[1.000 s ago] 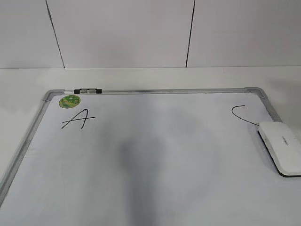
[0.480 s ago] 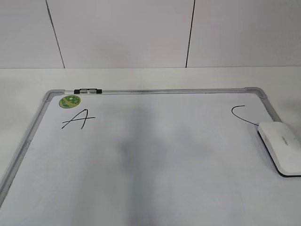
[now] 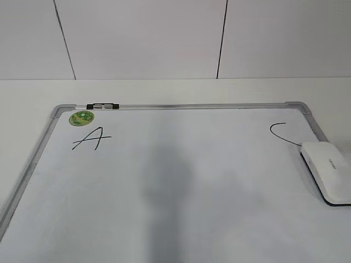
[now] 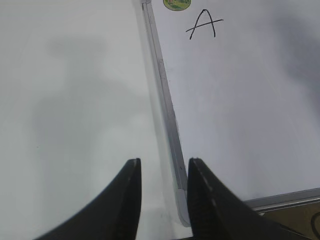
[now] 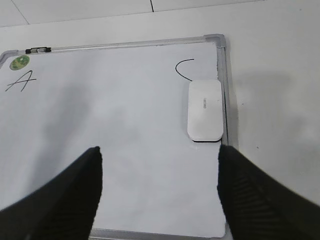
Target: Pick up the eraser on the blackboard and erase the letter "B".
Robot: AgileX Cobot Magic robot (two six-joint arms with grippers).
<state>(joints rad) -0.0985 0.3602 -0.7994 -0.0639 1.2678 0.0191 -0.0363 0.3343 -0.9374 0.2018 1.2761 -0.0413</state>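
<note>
The white eraser (image 3: 328, 171) lies flat at the right edge of the whiteboard (image 3: 181, 107), just below the "C"; it also shows in the right wrist view (image 5: 204, 110). No letter "B" shows anywhere; the board's middle (image 5: 115, 100) is blank. My right gripper (image 5: 159, 155) is open and empty above the board's near edge, short of the eraser. My left gripper (image 4: 162, 167) is open and empty over the board's left frame (image 4: 165, 95) near its front corner. Neither gripper shows in the exterior view.
A black "A" (image 3: 91, 138) and a round green sticker (image 3: 81, 117) sit at the board's far left. A black "C" (image 3: 279, 131) is at the far right. A small black-and-silver clip (image 3: 104, 104) is on the top frame. White table (image 3: 164, 87) surrounds the board.
The dark shadow on the middle of the board has faded and shifted slightly. The eraser and the letters have not moved.
</note>
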